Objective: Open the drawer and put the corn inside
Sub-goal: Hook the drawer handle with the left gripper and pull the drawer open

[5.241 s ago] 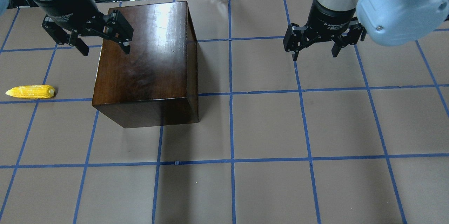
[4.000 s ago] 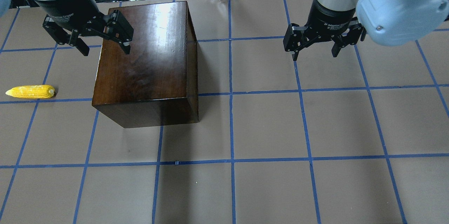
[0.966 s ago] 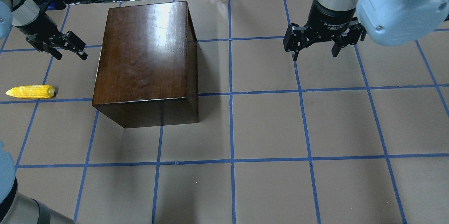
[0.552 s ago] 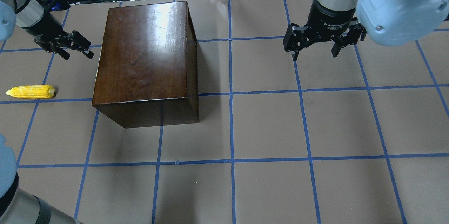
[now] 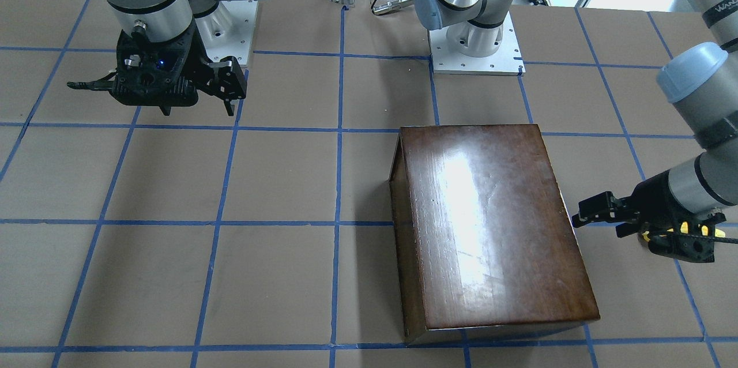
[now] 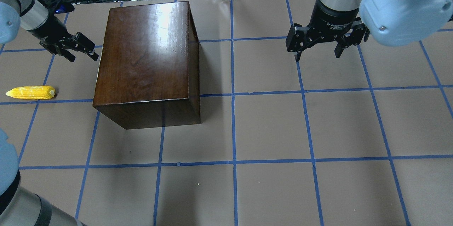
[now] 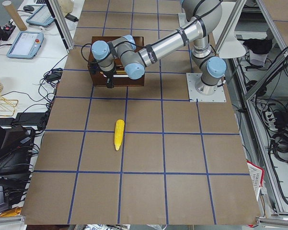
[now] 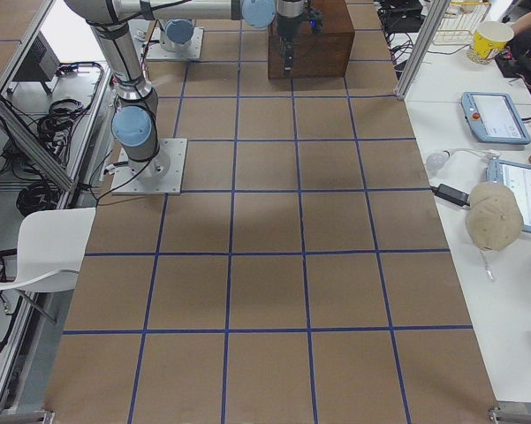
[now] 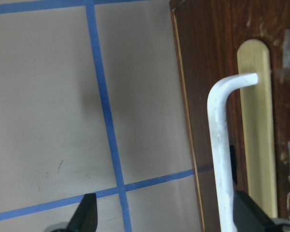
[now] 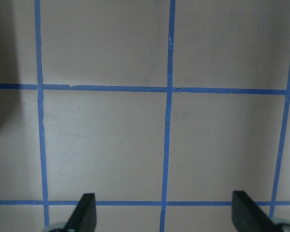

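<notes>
The left gripper hung low at the left face of the box, its jaws spread wide and holding nothing. Straight ahead of it stood the drawer, shut into the box, its dark front chipped and scuffed. In the wrist view, the white bent handle on that front showed between the two fingers, much nearer one finger than the other (whether anything touched, the pictures did not show). The corn lay on the table behind this gripper, on the side away from the box. It was well apart from the gripper, with its pointed tip turned away from the box.

The right gripper hovered above the table, well apart from the box on its other side, jaws likewise wide with nothing between them. White print on its black body read "Adaptive Gripper", with a smaller mark before it too fine to read. On a black band of the left arm the letters "WAN" showed, the rest out of sight.
</notes>
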